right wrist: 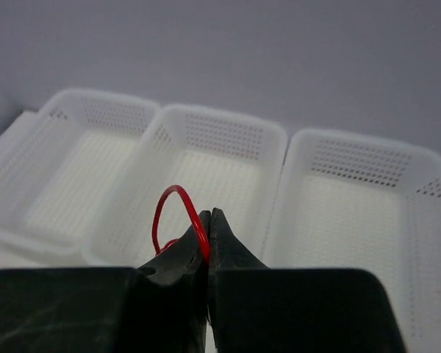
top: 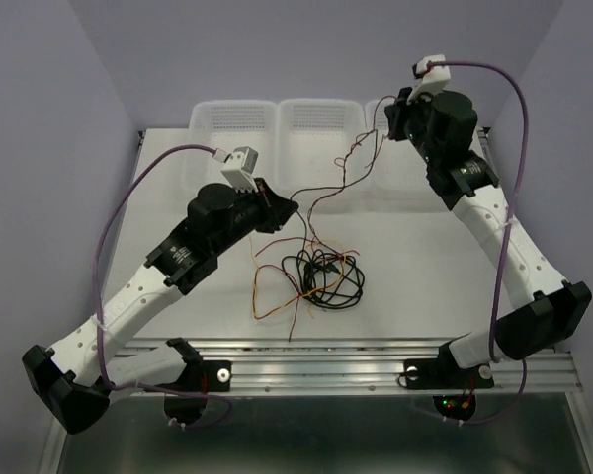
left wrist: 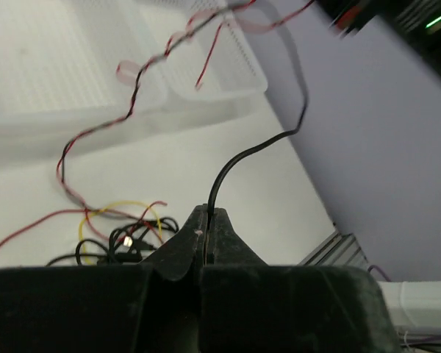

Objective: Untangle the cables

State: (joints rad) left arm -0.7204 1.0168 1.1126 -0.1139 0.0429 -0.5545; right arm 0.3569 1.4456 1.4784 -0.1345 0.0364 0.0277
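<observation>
A tangle of thin black, red and yellow cables (top: 316, 276) lies on the white table in the middle. My left gripper (top: 290, 209) is shut on a black cable (left wrist: 235, 158) that rises from its tips (left wrist: 208, 213) and runs toward the right arm. My right gripper (top: 387, 117) is raised over the trays and shut on a red cable (right wrist: 178, 213) that loops out beside its tips (right wrist: 209, 215). A twisted red-and-black cable (top: 341, 178) stretches between the pile and the right gripper.
Three white perforated trays (top: 314, 118) stand side by side along the table's far edge, also in the right wrist view (right wrist: 228, 162). A metal rail (top: 326, 360) runs along the near edge. Purple arm cables (top: 128, 212) arc over both arms.
</observation>
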